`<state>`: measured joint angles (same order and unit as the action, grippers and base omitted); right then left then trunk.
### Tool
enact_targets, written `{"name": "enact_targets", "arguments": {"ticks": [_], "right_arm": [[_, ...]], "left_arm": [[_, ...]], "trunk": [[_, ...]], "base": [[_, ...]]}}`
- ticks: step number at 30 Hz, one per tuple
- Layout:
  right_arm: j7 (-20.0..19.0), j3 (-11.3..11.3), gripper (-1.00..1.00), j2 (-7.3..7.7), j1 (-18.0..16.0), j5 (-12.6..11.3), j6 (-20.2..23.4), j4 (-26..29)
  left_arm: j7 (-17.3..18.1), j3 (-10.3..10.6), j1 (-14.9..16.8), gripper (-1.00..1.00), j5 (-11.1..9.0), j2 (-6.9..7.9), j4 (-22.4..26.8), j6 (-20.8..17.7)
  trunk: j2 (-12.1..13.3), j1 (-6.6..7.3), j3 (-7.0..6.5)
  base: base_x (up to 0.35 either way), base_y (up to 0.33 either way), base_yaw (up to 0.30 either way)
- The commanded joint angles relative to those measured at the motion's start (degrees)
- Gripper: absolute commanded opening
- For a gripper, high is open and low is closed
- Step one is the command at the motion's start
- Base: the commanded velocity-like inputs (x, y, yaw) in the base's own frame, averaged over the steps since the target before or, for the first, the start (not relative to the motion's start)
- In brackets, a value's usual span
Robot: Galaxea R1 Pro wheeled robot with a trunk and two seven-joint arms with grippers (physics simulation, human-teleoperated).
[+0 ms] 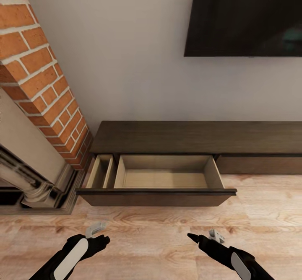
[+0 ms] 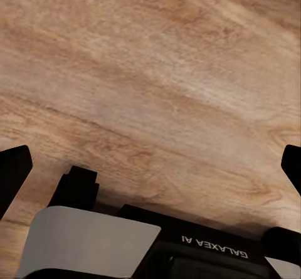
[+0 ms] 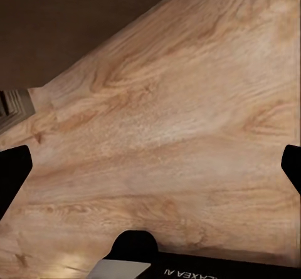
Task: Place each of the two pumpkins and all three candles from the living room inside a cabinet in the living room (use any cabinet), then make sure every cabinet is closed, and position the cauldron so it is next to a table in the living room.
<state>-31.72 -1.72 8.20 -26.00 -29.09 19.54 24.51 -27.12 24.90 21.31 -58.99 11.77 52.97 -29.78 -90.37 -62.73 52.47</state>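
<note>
Wood floor [image 1: 260, 213] fronts cabinet [image 1: 197, 137]; open drawer [image 1: 157, 196] front hides its bottom.

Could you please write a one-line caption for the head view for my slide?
Robot faces the low dark cabinet, its drawer pulled open and empty, both grippers open over the wooden floor.

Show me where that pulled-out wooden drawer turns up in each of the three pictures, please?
Head view: the open drawer sits at centre, sticking out of the long dark cabinet under the screen, its beige inside bare.
Left wrist view: not in it; that camera looks down at the wood floor.
Right wrist view: the dark brown surface in one corner is probably the drawer's front or the cabinet; I cannot tell which.
Shared landmark: the light wood floor.
</note>
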Motion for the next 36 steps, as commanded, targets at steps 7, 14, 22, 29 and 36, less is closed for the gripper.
{"name": "enact_targets", "arguments": {"ticks": [7,14,22,29,36], "right_arm": [[1.5,-0.3,1.00,-0.03,0.0,4.4,-2.7,-0.7],[13.9,-0.2,1.00,-0.39,0.0,5.5,-3.0,-0.7],[25.4,-0.1,1.00,-3.08,0.0,8.1,-3.3,-0.5],[25.9,-0.2,1.00,-3.33,0.0,9.5,-6.3,-0.5],[25.2,-0.1,1.00,-3.32,0.0,9.5,-7.8,-0.5]], "left_arm": [[-0.6,0.4,0.1,1.00,-0.5,-0.14,-1.9,0.3],[-0.7,0.4,0.2,1.00,4.6,-1.66,-3.9,1.7],[-1.1,0.3,0.7,1.00,8.3,-3.62,-11.0,5.9],[-1.2,0.3,0.7,1.00,9.6,-3.70,-11.9,7.2],[-1.2,0.3,0.7,1.00,9.8,-3.68,-12.8,9.0]], "trunk": [[2.8,1.55,-1.22],[5.6,3.08,-2.48],[8.8,4.84,-3.92],[11.6,6.38,-5.17],[14.4,7.92,-6.43]], "base": [[0.000,0.000,0.000],[0.000,0.000,0.000],[0.000,0.000,0.000],[0.000,0.000,0.035],[0.000,0.000,0.019]]}}
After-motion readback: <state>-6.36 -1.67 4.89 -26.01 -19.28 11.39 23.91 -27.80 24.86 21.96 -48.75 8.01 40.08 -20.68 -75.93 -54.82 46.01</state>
